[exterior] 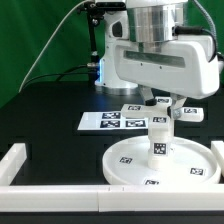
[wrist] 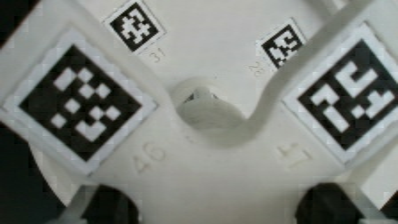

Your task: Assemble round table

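**Arm over the disc on a black table**

At the exterior view's left, a white border wall [exterior: 22, 158] edges the black table [exterior: 50, 110], with green backdrop behind. Further right the marker board [exterior: 112, 120] lies flat. In front of it, the round disc [exterior: 185, 168] rests against the front wall, the cylinder leg [exterior: 158, 140] upright on it. The jaws [exterior: 160, 108] sit above the leg; they are about half open. The wrist view seemingly shows the tagged cross-shaped base [wrist: 199, 105] close up.
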`<state>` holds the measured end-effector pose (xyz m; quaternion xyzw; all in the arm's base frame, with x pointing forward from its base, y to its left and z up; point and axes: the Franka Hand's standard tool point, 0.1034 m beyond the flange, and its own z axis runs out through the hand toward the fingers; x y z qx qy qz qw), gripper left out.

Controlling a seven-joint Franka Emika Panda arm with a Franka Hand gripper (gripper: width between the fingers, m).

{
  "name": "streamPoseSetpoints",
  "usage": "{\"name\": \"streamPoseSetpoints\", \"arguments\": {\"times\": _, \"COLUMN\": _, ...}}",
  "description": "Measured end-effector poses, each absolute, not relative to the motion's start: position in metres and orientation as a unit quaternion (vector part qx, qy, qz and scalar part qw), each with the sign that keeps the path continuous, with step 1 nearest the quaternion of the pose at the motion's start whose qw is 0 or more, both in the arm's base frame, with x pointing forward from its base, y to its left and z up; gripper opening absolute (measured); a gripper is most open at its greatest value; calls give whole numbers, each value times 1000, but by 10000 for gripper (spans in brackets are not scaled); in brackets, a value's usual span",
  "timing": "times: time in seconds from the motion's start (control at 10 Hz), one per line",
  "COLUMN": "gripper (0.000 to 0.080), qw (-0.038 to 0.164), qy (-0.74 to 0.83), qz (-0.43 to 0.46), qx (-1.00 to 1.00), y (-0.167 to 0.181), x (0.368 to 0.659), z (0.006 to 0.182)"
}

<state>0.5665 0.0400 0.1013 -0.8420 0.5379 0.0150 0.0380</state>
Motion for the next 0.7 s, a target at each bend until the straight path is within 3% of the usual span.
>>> {"name": "streamPoseSetpoints", "arguments": {"times": 0.4, "gripper": 439, "qw": 42, "qy": 659, "qz": 20, "qx": -751, "y": 40, "x": 567, "z": 103}}
{"name": "streamPoseSetpoints", "arguments": {"times": 0.7, "gripper": 439, "qw": 41, "qy": 657, "qz": 21, "qx": -752, "y": 40, "x": 566, "z": 102}}
